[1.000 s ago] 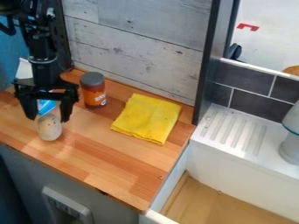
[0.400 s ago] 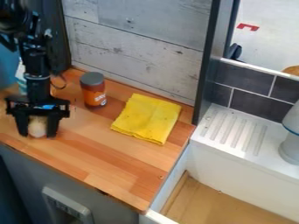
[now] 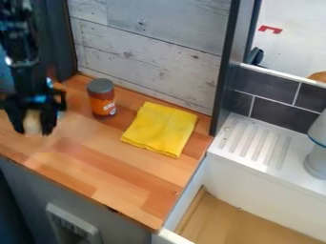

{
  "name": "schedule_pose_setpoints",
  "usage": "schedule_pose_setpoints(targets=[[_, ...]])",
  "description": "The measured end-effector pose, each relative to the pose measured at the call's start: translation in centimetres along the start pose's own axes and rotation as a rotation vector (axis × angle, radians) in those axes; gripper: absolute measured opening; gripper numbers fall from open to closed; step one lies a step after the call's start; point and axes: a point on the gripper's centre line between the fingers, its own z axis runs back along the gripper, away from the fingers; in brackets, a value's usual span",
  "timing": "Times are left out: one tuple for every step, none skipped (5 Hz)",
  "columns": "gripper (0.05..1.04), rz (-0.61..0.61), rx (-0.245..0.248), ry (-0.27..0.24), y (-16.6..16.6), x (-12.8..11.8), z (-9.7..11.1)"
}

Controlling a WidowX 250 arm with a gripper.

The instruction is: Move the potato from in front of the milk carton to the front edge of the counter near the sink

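Grey cabinet front (image 3: 127, 225): below the table's near edge, with a pale framed panel (image 3: 71, 224) set into it.
White basin (image 3: 255, 171): right of the table, its inside floor wood-coloured.
Table (image 3: 137, 183): striped wooden top, under the cloth and the jar.
Pincer (image 3: 32, 132): black, pointing down over the left part of the table, its two fingers pinching the pale thing.
Pale rounded thing (image 3: 31, 122): between the fingers, partly hidden by them; whether it touches the table, I cannot tell.
Yellow cloth (image 3: 159, 128): folded, flat on the table, right of the pincer and near the jar.
White and grey object (image 3: 318, 155): blue line around it, on the ridged ledge, cut off by the view's right edge.
Ridged ledge (image 3: 245, 152): white, with raised parallel bars, beside the dark post.
Jar (image 3: 102, 102): upright, orange-brown with a grey lid, between pincer and cloth, apart from both.
Dark post (image 3: 227, 62): upright where the boards end.
Dark tiles (image 3: 277, 110): pale joints, behind the ledge.
Whitewashed boards (image 3: 153, 52): behind the table.
Red mark (image 3: 270, 29): on the pale surface beyond the tiles.
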Motion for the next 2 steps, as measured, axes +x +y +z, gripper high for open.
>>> schedule_pose_setpoints(targets=[[0.643,-0.122,-0.055,-0.039,-2.3,-1.7,1.7],[0.643,-0.291,-0.069,-0.003,-6.3,-3.7,0.8]])
